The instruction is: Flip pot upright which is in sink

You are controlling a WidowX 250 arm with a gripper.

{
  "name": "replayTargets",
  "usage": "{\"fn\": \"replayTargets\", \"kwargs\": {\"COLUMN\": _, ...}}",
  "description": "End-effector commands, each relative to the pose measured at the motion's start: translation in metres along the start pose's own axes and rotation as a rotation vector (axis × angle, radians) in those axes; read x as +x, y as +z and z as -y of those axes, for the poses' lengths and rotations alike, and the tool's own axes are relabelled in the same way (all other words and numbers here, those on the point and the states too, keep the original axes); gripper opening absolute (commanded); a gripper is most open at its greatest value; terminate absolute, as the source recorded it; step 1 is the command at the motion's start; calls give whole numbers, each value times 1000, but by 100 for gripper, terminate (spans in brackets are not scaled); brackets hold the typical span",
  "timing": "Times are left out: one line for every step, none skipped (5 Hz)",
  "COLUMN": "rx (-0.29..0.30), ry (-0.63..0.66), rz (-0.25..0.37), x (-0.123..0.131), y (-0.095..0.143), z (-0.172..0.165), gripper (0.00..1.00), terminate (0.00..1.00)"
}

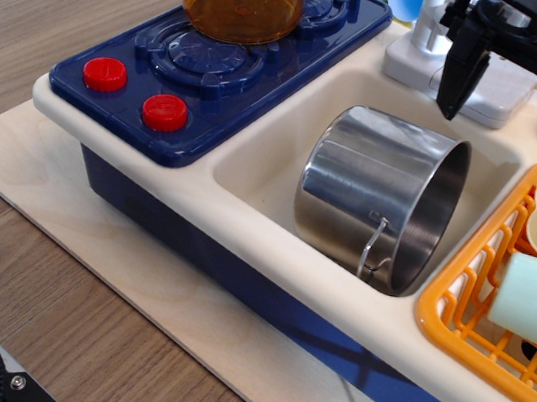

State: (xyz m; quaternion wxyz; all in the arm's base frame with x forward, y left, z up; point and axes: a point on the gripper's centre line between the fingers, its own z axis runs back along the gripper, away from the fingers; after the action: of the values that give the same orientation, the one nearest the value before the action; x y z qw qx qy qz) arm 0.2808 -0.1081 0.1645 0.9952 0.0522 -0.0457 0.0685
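The shiny pot point(378, 198) is seen lying on its side in the sink point(265, 155), its mouth turned to the counter's right edge. The black tool point(513, 104) is held above the sink's far right corner, spread wide and empty.

The table point(60, 39) is brown wood-grain laminate. A pale plywood board point(159, 321) lies flat on it, running diagonally from the left edge toward the bottom right. The blue-and-cream toy kitchen point(156, 210) stands directly on that board, just inside its near edge.
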Motion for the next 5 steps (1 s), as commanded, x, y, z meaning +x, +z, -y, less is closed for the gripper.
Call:
{"fn": "replayTargets", "kwargs": {"rx": 0, "ry": 0, "rz": 0, "x": 0, "y": 0, "z": 0, "gripper": 100, "terminate": 0}}
{"fn": "replayTargets", "kwargs": {"rx": 113, "ry": -125, "rz": 52, "x": 2, "y": -5, "z": -2, "gripper": 100, "terminate": 0}}
{"fn": "replayTargets", "kwargs": {"rx": 227, "ry": -223, "rz": 106, "x": 0, "y": -9, "z": -6, "gripper": 100, "terminate": 0}}
{"fn": "replayTargets", "kwargs": {"rx": 304, "ry": -304, "rz": 133, "x": 1, "y": -12, "z": -11, "gripper": 100, "terminate": 0}}
{"fn": "replayTargets", "kwargs": {"rx": 349, "ry": -339, "rz": 173, "x": -1, "y": -23, "z": -17, "gripper": 100, "terminate": 0}}
